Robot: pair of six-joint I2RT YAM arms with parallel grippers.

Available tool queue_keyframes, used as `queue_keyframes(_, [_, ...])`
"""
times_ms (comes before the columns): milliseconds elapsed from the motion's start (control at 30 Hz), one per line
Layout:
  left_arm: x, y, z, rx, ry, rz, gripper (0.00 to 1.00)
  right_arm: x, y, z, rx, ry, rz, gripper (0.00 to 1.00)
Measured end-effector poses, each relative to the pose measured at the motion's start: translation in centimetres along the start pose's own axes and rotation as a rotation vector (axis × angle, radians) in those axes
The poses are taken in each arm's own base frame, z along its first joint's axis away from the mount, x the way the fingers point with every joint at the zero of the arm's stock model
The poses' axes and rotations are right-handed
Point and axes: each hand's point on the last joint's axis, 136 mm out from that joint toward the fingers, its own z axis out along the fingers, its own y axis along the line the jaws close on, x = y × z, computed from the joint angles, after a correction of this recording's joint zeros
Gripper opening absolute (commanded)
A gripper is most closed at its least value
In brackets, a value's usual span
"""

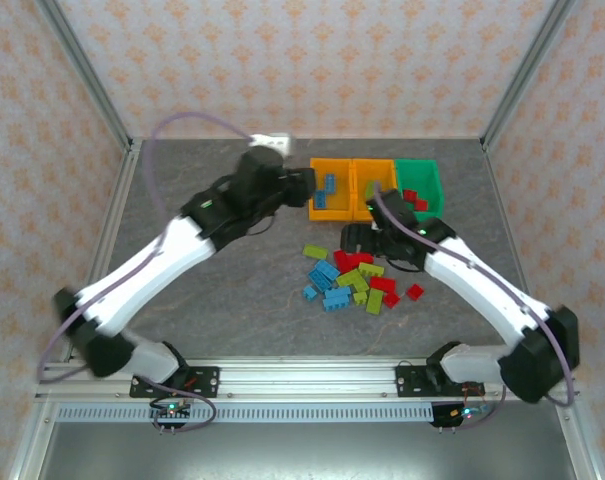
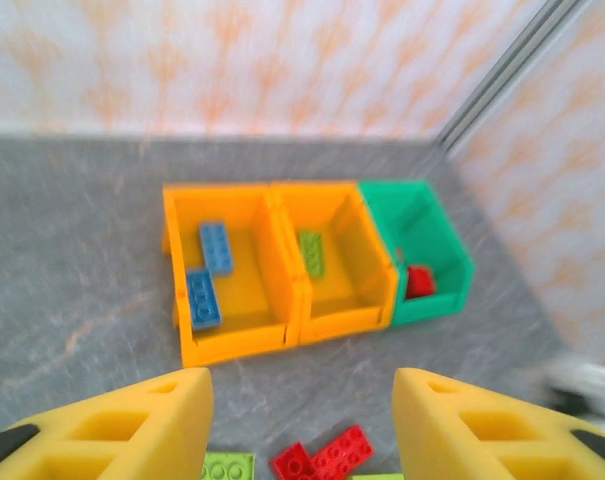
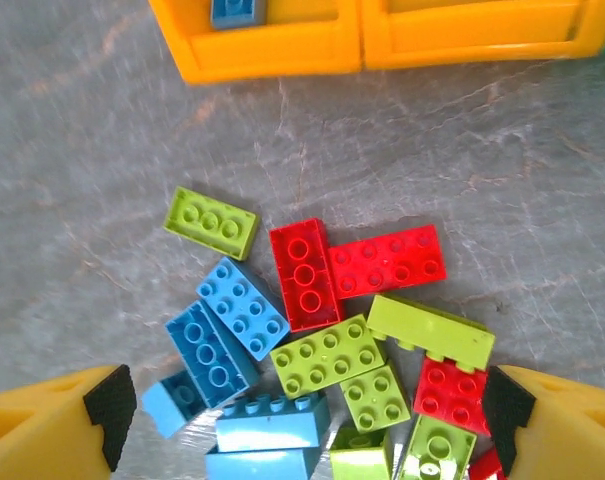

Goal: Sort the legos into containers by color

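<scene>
**Both grippers open and empty, one by the bins and one over the pile**

Three bins stand touching in a row at the far side of the table (image 1: 232,290). The left bin (image 2: 237,344) and the middle bin (image 2: 347,322) are orange-yellow. The green bin (image 2: 434,305) is at the right end.

The left bin holds two blue bricks (image 2: 203,298), lying one nearer than the other. The middle bin holds one lime brick (image 2: 311,252). A red brick (image 2: 419,281) lies in the green bin, and the top view shows red there too.

The unsorted pile (image 1: 352,278) lies on the table near of the bins, apart from them, with blue, lime and red bricks mixed and touching. In the right wrist view two red bricks (image 3: 304,275) lie side by side at the far middle of the pile. A lime one (image 3: 210,222) lies just to their left, and blue ones (image 3: 242,308) lie on the left side. More lime bricks (image 3: 327,355) fill the near middle. From above, one red brick (image 1: 414,291) lies slightly apart at the right edge of the pile.

The left gripper (image 2: 302,430) is just left of the left bin in the top view. Its fingers (image 2: 112,430) are half open with nothing between them. The right gripper (image 3: 302,430) is over the far part of the pile. Its fingers (image 3: 52,420) are spread wide to either side of the bricks, and it holds none of them.
</scene>
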Motion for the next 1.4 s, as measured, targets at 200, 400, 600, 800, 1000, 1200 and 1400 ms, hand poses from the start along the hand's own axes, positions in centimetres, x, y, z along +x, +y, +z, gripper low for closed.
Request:
queue_keyframes(200, [1.0, 3.3, -10.3, 0.071, -0.12, 0.099, 0.56, 0.0, 3.4, 6.5, 0.059, 0.157, -0.215, 0.92])
queue_keyframes(400, [6.0, 4.5, -14.1, 0.17, -0.052, 0.416, 0.86, 0.2, 5.3, 13.1, 0.093, 0.304, -0.359, 0.91])
queue_keyframes(600, [12.6, 6.0, -13.9, 0.261, 0.019, 0.705, 1.0, 1.9, 5.0, 16.6, 0.111, 0.44, -0.448, 0.8])
queue_keyframes(800, [15.1, 6.5, -13.2, 0.293, 0.048, 0.849, 1.0, 2.9, 5.3, 17.1, 0.08, 0.49, -0.464, 0.54])
queue_keyframes(1000, [15.6, 6.6, -13.0, 0.302, 0.047, 0.903, 1.0, 2.9, 5.3, 17.2, 0.081, 0.487, -0.436, 0.62])
queue_keyframes(1200, [15.7, 6.5, -13.0, 0.308, 0.048, 0.913, 1.0, 2.4, 5.4, 17.4, 0.131, 0.44, -0.305, 0.92])
queue_keyframes(1400, [15.9, 6.8, -12.8, 0.302, 0.054, 0.91, 1.0, 1.0, 6.4, 17.8, 0.117, 0.314, -0.027, 0.99])
